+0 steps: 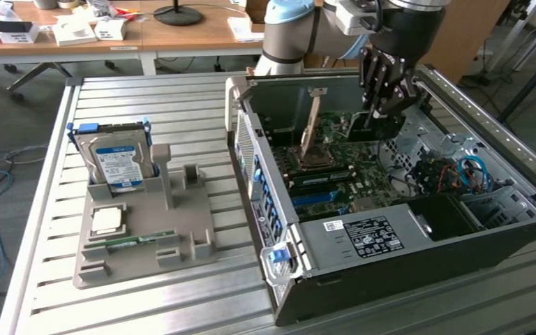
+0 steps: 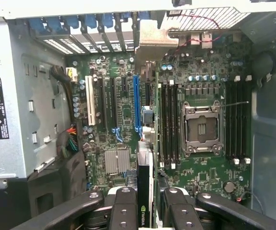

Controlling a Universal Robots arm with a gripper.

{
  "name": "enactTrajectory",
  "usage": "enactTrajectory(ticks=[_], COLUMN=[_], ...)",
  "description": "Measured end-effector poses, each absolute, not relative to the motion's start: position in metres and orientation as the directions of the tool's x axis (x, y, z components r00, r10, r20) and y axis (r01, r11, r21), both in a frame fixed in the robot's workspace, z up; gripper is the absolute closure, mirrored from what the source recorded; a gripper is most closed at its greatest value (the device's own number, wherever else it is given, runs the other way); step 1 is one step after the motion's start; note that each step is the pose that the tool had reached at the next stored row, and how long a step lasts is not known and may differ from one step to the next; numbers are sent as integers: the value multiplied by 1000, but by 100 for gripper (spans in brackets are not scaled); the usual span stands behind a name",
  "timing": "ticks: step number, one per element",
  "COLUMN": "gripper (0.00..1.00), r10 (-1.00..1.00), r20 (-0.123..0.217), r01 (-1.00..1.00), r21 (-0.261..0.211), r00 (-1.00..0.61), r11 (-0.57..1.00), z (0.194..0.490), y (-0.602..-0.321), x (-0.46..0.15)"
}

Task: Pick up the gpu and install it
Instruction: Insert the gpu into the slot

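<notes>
**gpu (image 2: 144,213) gripped and held above the board, not yet in its slot**

The gripper (image 2: 149,195) has its fingers (image 2: 124,211) pressed in from both sides on the top edge of the gpu, pinching the card between them. In the wrist view the card is seen edge-on, standing on its long edge with its faces upright.

In the exterior view the gripper (image 1: 381,112) is at about 12 o'clock from the middle of the open computer case (image 1: 491,209), reaching down into it. The gpu (image 1: 377,130) hangs below the fingers and appears to be clear of the motherboard (image 1: 361,174).

The card's long axis runs roughly along the 9-to-3 o'clock line in the exterior view. Its metal bracket (image 1: 312,118) is the end at 9 o'clock, pointing toward the case's rear wall (image 1: 249,160). In the wrist view the bracket (image 2: 152,38) lies close to the row of rear slot covers (image 2: 87,33).

Beyond the card, down on the board, the blue slot (image 2: 137,103) runs parallel to it and just beside its line. The empty processor socket (image 2: 202,127) lies on the card's other side.

I judge that the pick-up is done and the install is in hand, at the alignment stage over the slots. Seating would call for the card's lower edge to sit squarely over one slot. The bracket would need to meet its opening in the rear wall, and the push would have to be straight and level.

Farther off, at 9 o'clock from the case, a grey holder (image 1: 184,244) carries a hard drive (image 1: 116,159).
</notes>
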State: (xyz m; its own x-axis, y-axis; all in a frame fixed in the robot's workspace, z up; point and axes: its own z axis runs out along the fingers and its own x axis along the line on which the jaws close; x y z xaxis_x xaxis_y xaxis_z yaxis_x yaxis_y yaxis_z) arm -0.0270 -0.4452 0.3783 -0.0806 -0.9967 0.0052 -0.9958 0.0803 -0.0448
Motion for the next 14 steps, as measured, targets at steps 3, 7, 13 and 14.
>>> enactTrajectory(ticks=[3,7,13,14], gripper=[74,74,74,74], r10=[-997,-997,-997,-997], r20=[5,5,5,5], r01=[-996,-996,-996,-996], r21=[-46,-47,-49,-50], r00=[-81,-81,-81,-81], r11=[80,80,80,80], z=[373,366,358,357], y=[-445,-445,-445,-445], x=[-27,-27,-27,-27])
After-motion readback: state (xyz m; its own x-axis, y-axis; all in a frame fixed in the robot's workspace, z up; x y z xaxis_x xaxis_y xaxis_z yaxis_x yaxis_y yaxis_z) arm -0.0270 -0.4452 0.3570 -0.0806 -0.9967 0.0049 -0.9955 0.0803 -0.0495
